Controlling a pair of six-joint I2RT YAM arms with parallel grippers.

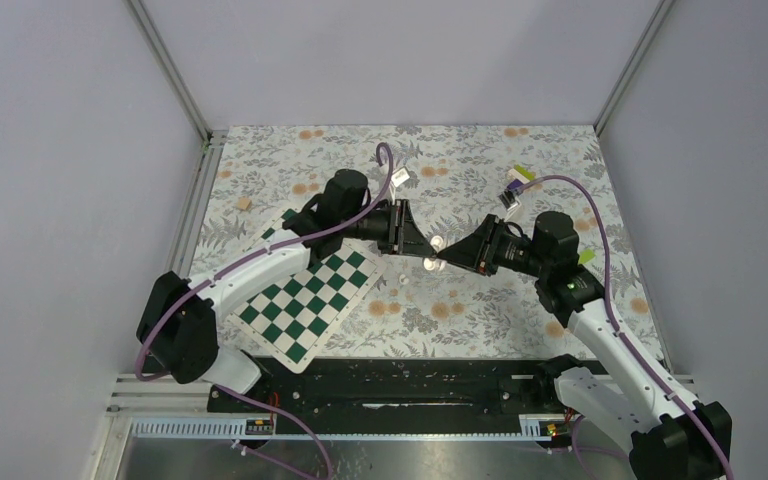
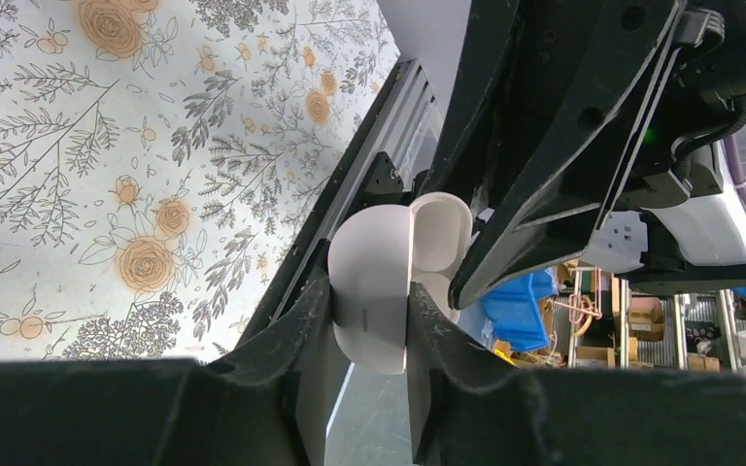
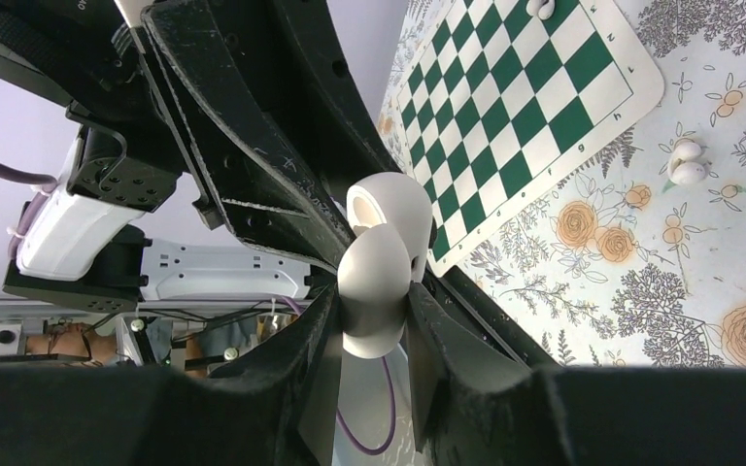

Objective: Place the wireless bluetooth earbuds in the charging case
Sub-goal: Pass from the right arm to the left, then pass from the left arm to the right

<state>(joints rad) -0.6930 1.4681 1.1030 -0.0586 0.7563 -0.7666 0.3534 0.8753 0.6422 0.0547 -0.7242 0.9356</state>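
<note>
The white charging case [image 1: 436, 252] hangs above the floral cloth at mid-table, between both grippers. My left gripper [image 1: 423, 245] is shut on the case's body [image 2: 374, 257], and the hinged lid [image 2: 442, 228] stands open beside it. In its own view the left gripper [image 2: 369, 296] has its jaws pressed on the case's sides. My right gripper [image 1: 449, 258] is letting go of the other rounded white half [image 3: 377, 267]. In its own view the right gripper [image 3: 374, 306] still has its jaws around it. The case's inside is partly visible. One white earbud lies on the cloth beside the chessboard.
A green-and-white chessboard mat [image 1: 305, 295] lies at the left under the left arm. A small tan block [image 1: 244, 204] sits near the left wall. A small white thing [image 3: 544, 8] lies on the board's far part. Walls enclose three sides.
</note>
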